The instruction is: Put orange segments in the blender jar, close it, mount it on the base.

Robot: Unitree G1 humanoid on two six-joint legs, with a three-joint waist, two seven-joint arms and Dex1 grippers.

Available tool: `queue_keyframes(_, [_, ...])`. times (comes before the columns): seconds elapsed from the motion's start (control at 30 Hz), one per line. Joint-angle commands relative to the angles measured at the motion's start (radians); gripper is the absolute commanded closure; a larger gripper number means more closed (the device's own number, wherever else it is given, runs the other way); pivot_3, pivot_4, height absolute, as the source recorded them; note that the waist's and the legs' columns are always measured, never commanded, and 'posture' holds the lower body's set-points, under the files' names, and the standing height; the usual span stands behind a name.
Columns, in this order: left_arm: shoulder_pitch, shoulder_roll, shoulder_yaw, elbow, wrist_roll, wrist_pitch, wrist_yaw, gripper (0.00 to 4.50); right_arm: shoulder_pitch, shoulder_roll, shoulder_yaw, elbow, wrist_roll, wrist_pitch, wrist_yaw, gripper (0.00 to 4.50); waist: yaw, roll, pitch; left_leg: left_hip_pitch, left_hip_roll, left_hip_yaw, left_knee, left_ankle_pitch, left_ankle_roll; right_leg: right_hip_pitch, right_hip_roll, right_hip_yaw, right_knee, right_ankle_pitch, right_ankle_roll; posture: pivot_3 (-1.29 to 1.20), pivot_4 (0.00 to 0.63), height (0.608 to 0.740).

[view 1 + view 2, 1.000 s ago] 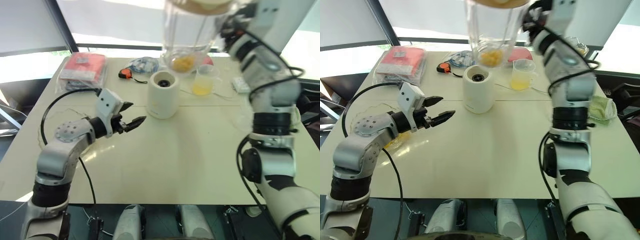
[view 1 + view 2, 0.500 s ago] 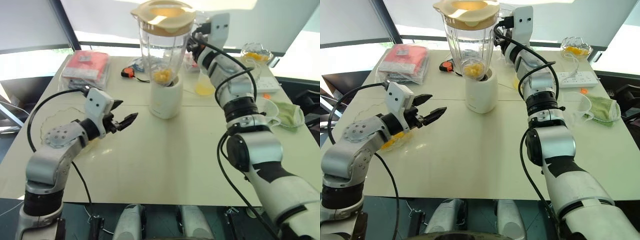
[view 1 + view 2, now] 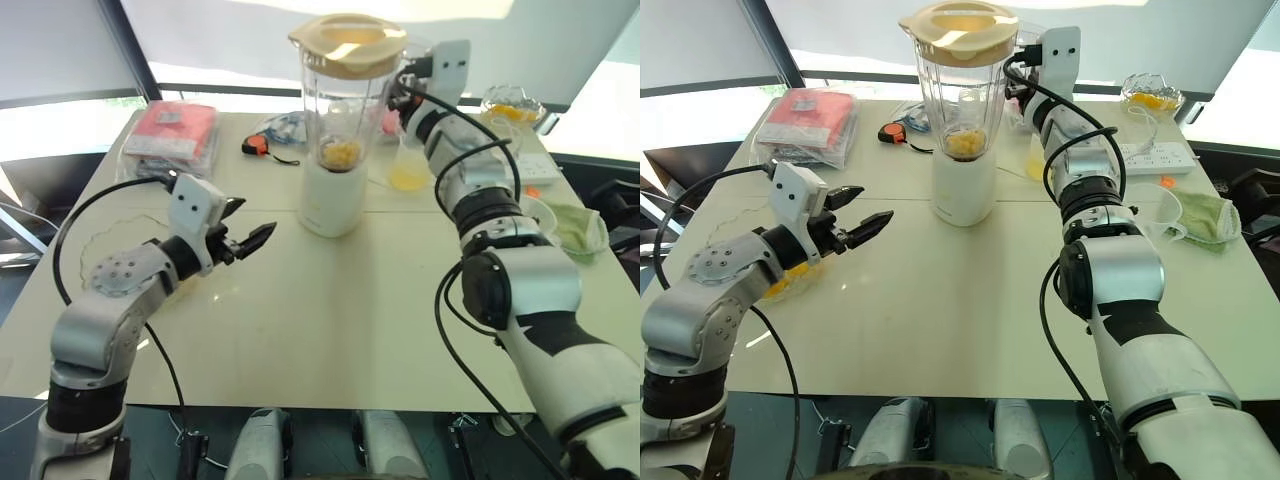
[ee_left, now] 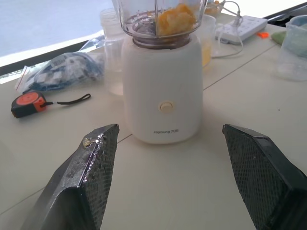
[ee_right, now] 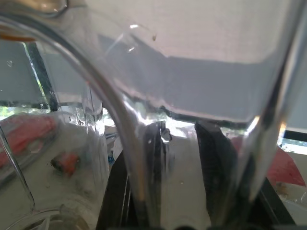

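The clear blender jar [image 3: 345, 110] stands upright on the white base [image 3: 331, 200] at the table's middle back. A cream lid [image 3: 347, 32] covers it, and orange segments [image 3: 340, 153] lie at its bottom. My right gripper [image 3: 402, 88] is behind the jar on its right side, shut on the jar's handle [image 5: 139, 158]; its dark fingers [image 5: 213, 148] show through the glass. My left gripper [image 3: 256, 222] hovers open over the table, left of the base and apart from it. In the left wrist view the base [image 4: 163, 96] stands between and beyond the open fingers [image 4: 91, 167].
A red packet [image 3: 170, 135], an orange tape measure [image 3: 253, 148] and a blue bag [image 3: 285, 128] lie at the back left. A cup of yellow juice [image 3: 410, 165], a glass bowl of orange pieces [image 3: 512, 103], a power strip [image 3: 1155, 155] and a green cloth [image 3: 1210, 215] sit right.
My right arm has brought the lidded jar down from high above the table onto the base. The left gripper drew back a little to the left, still open.
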Motion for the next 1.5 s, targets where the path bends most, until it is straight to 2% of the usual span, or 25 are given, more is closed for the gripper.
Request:
queue_keyframes(0.03, [-0.008,0.008,0.004,-0.034,-0.007,-0.013,0.005,0.93,-0.058,-0.013,-0.024,-0.021,0.003,-0.028,0.004,3.51,0.001,0.0,0.0,0.0,0.0,0.0,0.0,0.0,0.0,0.0,0.0,0.0,0.0,0.0,0.0,0.0,0.15,0.74])
queue_keyframes(0.27, [0.01,0.008,-0.007,-0.042,-0.003,-0.019,0.005,0.93,-0.038,0.016,-0.034,-0.019,0.017,0.02,0.035,3.51,0.0,0.0,0.0,0.0,0.0,0.0,-0.001,0.0,0.0,0.0,0.0,0.0,-0.001,0.0,0.0,0.0,0.15,0.74])
queue_keyframes(0.5, [0.007,0.006,-0.011,-0.029,0.004,-0.024,0.01,0.93,0.006,0.055,-0.046,-0.043,0.012,0.056,-0.021,3.51,-0.003,0.0,0.0,0.001,0.0,0.0,-0.004,0.0,-0.001,0.0,0.0,0.0,-0.001,0.0,0.0,0.0,0.15,0.74])
queue_keyframes(0.7, [-0.001,0.003,-0.016,-0.014,0.007,-0.028,0.012,0.93,0.042,0.083,0.004,-0.084,-0.04,0.045,-0.026,3.51,-0.012,0.0,0.0,0.004,0.0,0.0,-0.01,0.004,-0.006,0.0,0.001,0.0,-0.001,0.0,0.0,0.0,0.15,0.74])
queue_keyframes(0.87, [-0.002,-0.002,-0.03,-0.004,0.012,-0.038,0.018,0.93,0.044,0.086,0.044,-0.095,-0.084,0.04,-0.019,3.51,-0.024,0.0,0.0,0.004,0.0,-0.001,-0.011,0.004,-0.007,0.0,0.002,0.0,-0.001,0.0,0.0,0.0,0.15,0.74])
queue_keyframes(1.4, [0.005,-0.018,-0.039,0.001,0.022,-0.054,0.034,0.93,0.032,0.075,0.055,-0.071,-0.102,0.093,-0.015,3.51,-0.024,0.0,0.0,0.004,0.0,-0.001,-0.011,0.005,-0.009,0.0,0.001,0.0,-0.001,0.0,0.0,0.0,0.15,0.74])
queue_keyframes(1.5, [0.005,-0.027,-0.032,0.011,0.016,-0.051,0.037,0.9,0.047,0.074,0.066,-0.086,-0.121,0.086,-0.045,2.27,-0.025,-0.001,-0.001,0.004,0.0,-0.001,-0.011,0.005,-0.009,0.0,0.001,0.0,-0.001,0.0,0.0,0.0,0.15,0.74])
